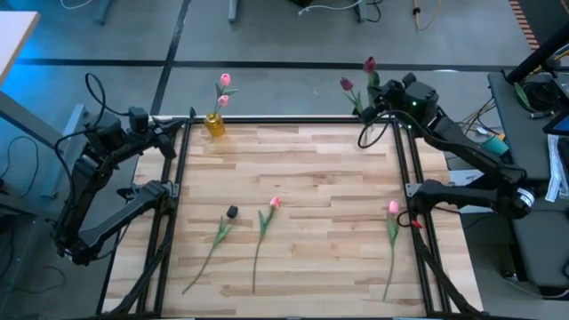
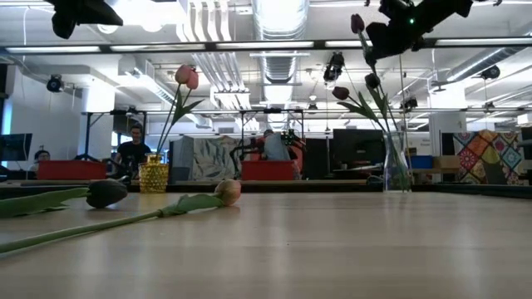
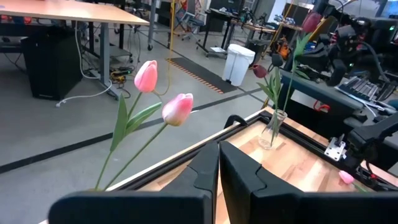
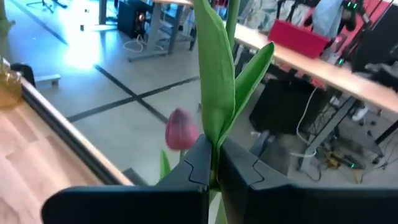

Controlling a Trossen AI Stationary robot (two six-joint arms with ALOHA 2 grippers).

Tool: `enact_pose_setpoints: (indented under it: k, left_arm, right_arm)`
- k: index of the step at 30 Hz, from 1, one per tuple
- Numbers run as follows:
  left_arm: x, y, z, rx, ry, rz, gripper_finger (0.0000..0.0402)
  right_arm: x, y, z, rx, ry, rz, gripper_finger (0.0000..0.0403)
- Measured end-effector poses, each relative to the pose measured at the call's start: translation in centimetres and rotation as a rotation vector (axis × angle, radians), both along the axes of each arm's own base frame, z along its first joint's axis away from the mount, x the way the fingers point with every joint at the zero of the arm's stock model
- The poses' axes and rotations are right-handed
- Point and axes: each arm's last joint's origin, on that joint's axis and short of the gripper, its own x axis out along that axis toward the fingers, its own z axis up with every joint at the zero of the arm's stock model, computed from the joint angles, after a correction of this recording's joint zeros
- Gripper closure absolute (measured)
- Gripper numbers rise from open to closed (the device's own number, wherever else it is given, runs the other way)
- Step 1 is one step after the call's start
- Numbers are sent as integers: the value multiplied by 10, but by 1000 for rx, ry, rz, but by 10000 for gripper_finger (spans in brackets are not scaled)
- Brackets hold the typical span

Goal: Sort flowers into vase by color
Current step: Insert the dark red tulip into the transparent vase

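Observation:
A yellow vase at the table's far left edge holds two pink tulips. A clear vase at the far right edge holds two maroon tulips. My right gripper is above this vase, shut on a third maroon tulip. My left gripper is shut and empty, just left of the yellow vase. A maroon tulip and two pink tulips lie flat on the table. My right gripper pinches the maroon tulip's green stem between its two fingers, where its leaves branch off below the head. The fingers come level and lie across the stem. The tulip stands nearly upright, and its lower stem runs down into the clear vase.
A black frame rail runs around the wooden table top. The middle of the table is bare wood. People sit at desks in the room beyond the far edge.

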Motion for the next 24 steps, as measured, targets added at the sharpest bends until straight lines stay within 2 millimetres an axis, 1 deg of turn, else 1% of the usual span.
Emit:
enact_pose_setpoints:
  k: [3, 6, 12, 18, 24]
  left_arm:
    - [0, 1, 0, -3, 1, 0, 402]
    - [1, 2, -1, -12, 2, 1, 402]
    - [4, 6, -1, -26, 12, 0, 402]
    - [7, 11, 2, -11, -5, -7, 402]
    - [11, 14, 1, -66, -38, -60, 401]
  right_arm:
    - [0, 0, -7, 48, 6, -7, 385]
    - [0, 0, -12, 91, 19, -14, 369]
    - [-1, 1, -15, 165, 13, -35, 313]
    - [-4, 4, -7, 219, 12, -56, 260]
    - [-11, 11, 10, 315, -6, -92, 235]
